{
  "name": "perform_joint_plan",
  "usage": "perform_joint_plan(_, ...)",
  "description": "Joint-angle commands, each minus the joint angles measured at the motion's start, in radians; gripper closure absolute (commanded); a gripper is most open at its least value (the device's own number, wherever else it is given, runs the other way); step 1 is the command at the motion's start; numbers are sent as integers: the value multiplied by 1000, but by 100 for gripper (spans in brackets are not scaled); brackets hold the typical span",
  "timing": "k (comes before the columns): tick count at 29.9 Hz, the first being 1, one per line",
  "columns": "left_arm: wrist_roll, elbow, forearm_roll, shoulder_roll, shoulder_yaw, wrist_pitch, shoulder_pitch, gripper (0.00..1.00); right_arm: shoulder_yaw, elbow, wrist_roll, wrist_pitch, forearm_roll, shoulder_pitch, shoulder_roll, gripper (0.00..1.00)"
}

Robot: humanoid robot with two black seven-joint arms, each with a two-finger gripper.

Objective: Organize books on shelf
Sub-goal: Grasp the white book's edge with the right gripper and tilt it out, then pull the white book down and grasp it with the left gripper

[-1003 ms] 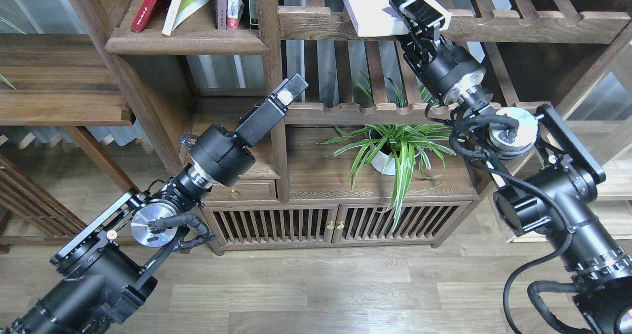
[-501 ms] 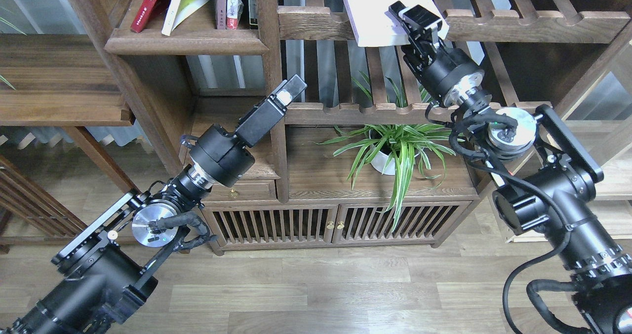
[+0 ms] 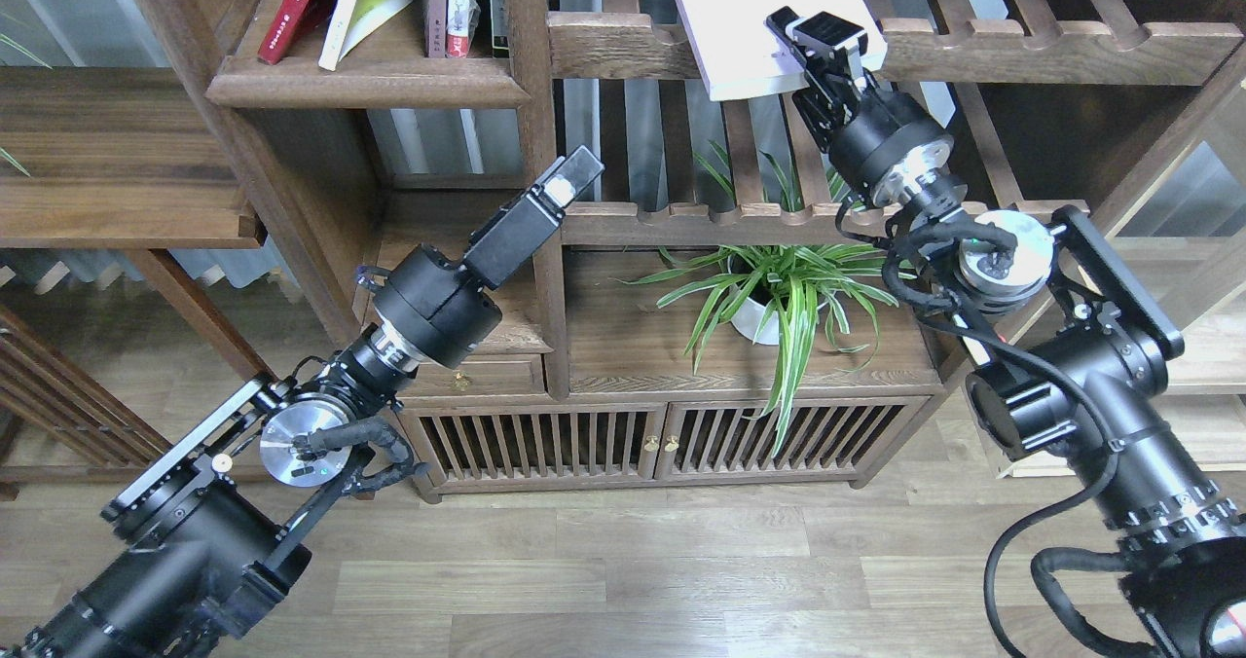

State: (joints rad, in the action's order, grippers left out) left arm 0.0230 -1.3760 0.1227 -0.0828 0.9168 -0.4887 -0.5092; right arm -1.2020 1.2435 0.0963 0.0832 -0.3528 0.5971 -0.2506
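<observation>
White book [image 3: 745, 16] clamped at lower right corner by right end effector [image 3: 816, 43], overhanging slatted rack [image 3: 1051, 50]. Several books [image 3: 370, 1] upright or leaning on shelf [image 3: 370, 84]. Left end effector [image 3: 565, 183]: open or closed, cannot tell.

**Count of things in view**

One white book [image 3: 745, 16] lies on the upper slatted rack. Five books stand on the solid shelf [image 3: 370, 79]: one red [image 3: 292, 6], one yellow-green [image 3: 365, 1], three more upright [image 3: 450, 1]. One potted plant [image 3: 779, 298]. Two claws.

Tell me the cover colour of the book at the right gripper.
White book, seen in the head view.
</observation>
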Motion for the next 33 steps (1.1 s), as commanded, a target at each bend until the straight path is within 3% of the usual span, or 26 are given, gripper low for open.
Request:
perform_joint_plan(1, 0, 0, 0, -2, 2, 0, 0, 1, -7, 1, -1, -28, -2, -2, 4, 83)
perform_joint_plan(6, -6, 0, 0, -3, -1, 0, 0, 1, -7, 1, 2, -128, -3, -20, 4, 94)
perform_joint_plan(21, -3, 29, -11, 6, 4, 0, 18, 1, -8, 68, 6, -411, -12, -131, -6, 95)
perform_joint_plan(27, -6, 29, -104, 67, 36, 0, -9, 1, -7, 80, 8, -545, -12, -169, -7, 96)
perform_joint_plan(33, -15, 37, -139, 72, 39, 0, -26, 1, -1, 83, 8, -572, -12, -203, -2, 96)
